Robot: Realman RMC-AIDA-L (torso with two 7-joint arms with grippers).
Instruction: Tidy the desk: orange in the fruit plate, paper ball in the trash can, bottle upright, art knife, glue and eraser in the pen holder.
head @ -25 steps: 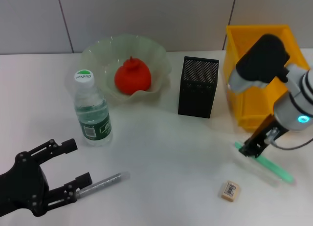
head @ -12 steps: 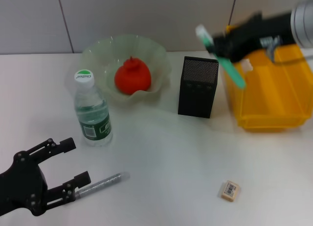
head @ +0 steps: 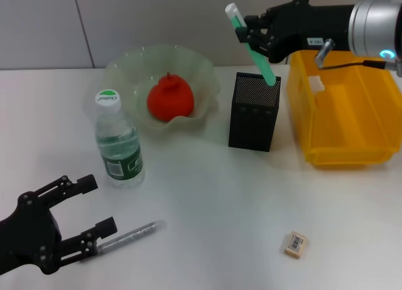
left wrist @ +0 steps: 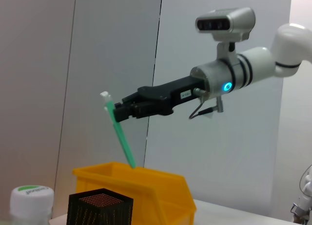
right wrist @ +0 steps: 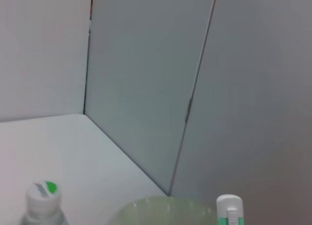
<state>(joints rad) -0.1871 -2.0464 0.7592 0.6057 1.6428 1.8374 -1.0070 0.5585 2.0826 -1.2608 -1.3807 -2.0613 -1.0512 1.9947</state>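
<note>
Three items are judged done: orange lodged in fruit plate, bottle stood upright on the counter, paper ball in trash can. Art knife is held tilted over pen holder, lower end above its rim, clamped in right tool, arm reached across from trash can side. Glue and eraser are left lying. Left tool is spread apart, low beside the glue

head: high, looking down at desk | wrists: low, level, facing wall (both share bottle cap)
</note>
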